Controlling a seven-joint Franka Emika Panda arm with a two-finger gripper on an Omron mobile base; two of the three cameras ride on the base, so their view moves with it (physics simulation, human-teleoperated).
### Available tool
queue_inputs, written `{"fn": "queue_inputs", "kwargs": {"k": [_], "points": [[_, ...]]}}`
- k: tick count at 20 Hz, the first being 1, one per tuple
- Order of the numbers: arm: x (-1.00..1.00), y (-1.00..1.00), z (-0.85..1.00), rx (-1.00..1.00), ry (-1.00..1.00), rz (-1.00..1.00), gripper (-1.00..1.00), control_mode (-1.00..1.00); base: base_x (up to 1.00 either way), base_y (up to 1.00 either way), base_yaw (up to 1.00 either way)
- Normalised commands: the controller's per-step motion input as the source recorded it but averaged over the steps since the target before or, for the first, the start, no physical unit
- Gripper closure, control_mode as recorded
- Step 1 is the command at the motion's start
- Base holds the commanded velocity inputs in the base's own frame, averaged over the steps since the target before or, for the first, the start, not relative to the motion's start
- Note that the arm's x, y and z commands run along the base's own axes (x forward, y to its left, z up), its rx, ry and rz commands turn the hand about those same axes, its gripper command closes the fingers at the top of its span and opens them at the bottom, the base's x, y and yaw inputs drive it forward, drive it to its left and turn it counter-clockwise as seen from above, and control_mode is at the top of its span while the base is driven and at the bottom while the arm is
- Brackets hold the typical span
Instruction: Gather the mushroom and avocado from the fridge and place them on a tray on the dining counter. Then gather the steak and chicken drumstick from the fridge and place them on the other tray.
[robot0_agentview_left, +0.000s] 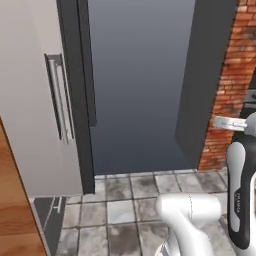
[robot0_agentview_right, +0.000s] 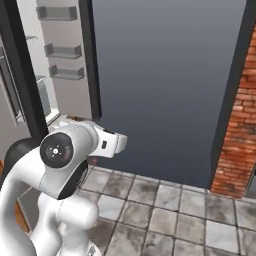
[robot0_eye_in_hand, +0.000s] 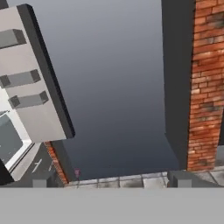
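Note:
The fridge (robot0_agentview_left: 30, 100) stands close in front of me, tall and grey, with a vertical steel handle (robot0_agentview_left: 60, 97) beside a dark strip. One fridge door (robot0_agentview_right: 62, 60) hangs open, and its pale inner side carries several grey bins (robot0_eye_in_hand: 19, 78). A broad plain grey panel (robot0_eye_in_hand: 118, 78) spans the middle of each view. My gripper (robot0_eye_in_hand: 108, 181) faces that panel from a distance; its fingertips (robot0_eye_in_hand: 39, 182) are wide apart with nothing between them. My white hand (robot0_agentview_right: 112, 142) sits low, ahead of the arm. The mushroom, avocado, steak, chicken drumstick, both trays and the dining counter are out of view.
A red brick wall (robot0_agentview_left: 235, 75) closes off the right side, also seen as the brick wall (robot0_eye_in_hand: 205, 87). Grey floor tiles (robot0_agentview_left: 120, 210) lie between me and the fridge. A wooden panel (robot0_agentview_left: 15, 215) edges the lower left.

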Motion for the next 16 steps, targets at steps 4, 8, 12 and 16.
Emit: {"fn": "queue_inputs", "kwargs": {"k": [4,8,12,16], "points": [[0.00,0.00,0.00,0.00,0.00,0.00,-1.00,1.00,0.59,-0.24,0.26],[0.00,0.00,0.00,0.00,0.00,0.00,-1.00,1.00,0.44,-0.21,0.34],[0.00,0.00,0.00,0.00,0.00,0.00,-1.00,1.00,0.48,-0.40,0.37],[0.00,0.00,0.00,0.00,0.00,0.00,-1.00,1.00,0.41,-0.47,0.41]]}}
